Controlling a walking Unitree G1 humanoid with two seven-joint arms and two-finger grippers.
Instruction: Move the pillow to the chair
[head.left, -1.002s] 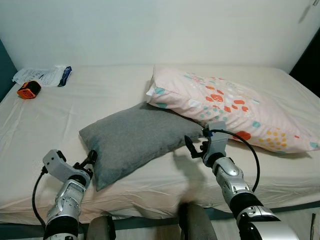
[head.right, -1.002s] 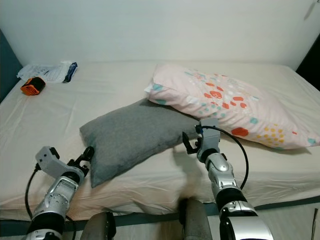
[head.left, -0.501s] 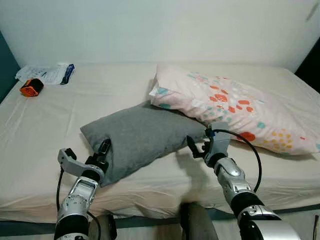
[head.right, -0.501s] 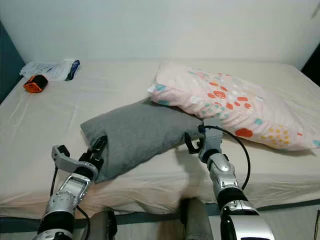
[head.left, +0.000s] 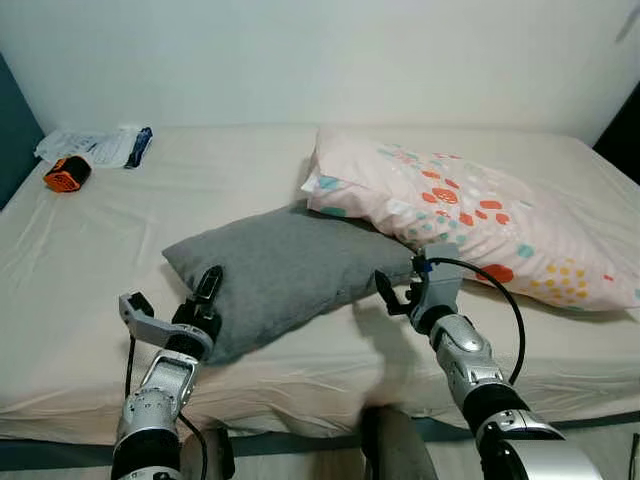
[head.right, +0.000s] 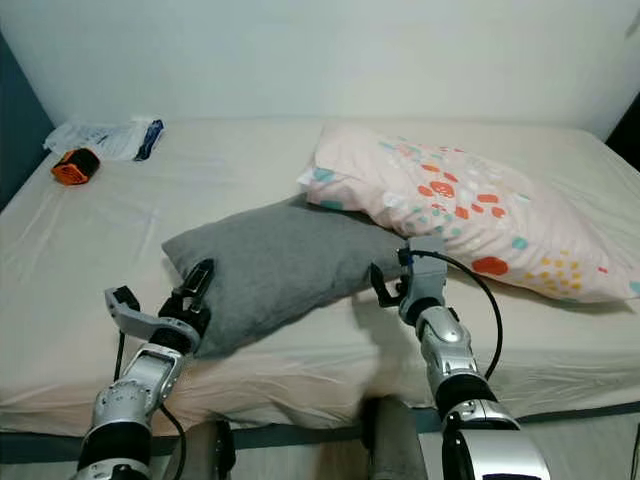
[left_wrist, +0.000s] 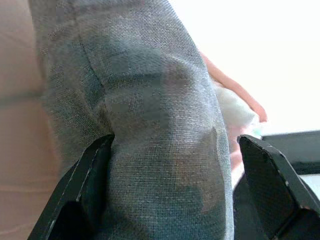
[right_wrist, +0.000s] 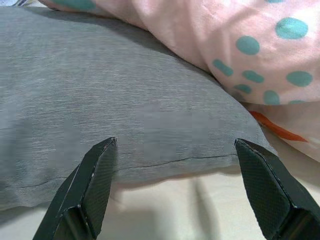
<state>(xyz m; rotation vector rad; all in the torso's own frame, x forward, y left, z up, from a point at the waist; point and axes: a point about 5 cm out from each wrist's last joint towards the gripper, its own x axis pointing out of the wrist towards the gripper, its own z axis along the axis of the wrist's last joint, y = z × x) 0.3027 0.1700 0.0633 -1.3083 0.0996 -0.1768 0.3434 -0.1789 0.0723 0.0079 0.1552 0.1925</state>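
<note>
I see a plain grey pillow (head.left: 285, 270), woven texture. Second pillow (head.left: 480, 225) pale pink with teal, orange, yellow dots. Bed (head.left: 120, 240) sheet is cream-beige. Small orange-and-black object (head.left: 62, 174) at far corner, white packet (head.left: 95, 148) with dark blue edge beside it.

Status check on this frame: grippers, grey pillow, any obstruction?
Left gripper open, straddling the grey pillow corner. Right gripper open at its other end, short of it. Pillow on bed; patterned pillow overlaps its far edge.
</note>
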